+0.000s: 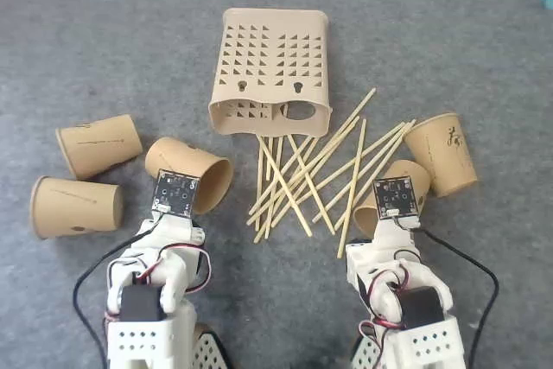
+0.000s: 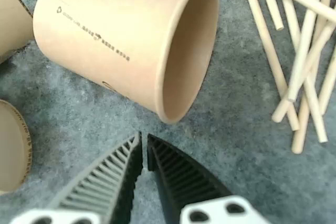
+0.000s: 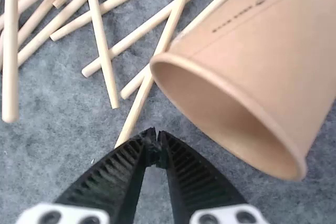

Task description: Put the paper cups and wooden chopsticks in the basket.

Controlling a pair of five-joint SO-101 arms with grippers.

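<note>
Cups [image 1: 99,146] sideways (chopsticks [image 1: 289,182] pointing toward basket [image 1: 270,49])

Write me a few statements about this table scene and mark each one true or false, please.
1. The left gripper and the right gripper are both shut and hold nothing. True.
2. The paper cup nearest the left gripper stands upright. False: it lies on its side, with its mouth toward the chopsticks.
3. The chopsticks are all inside the basket. False: they lie scattered on the grey mat in front of it.
4. A second cup lies on its side close to the right gripper. True.
</note>
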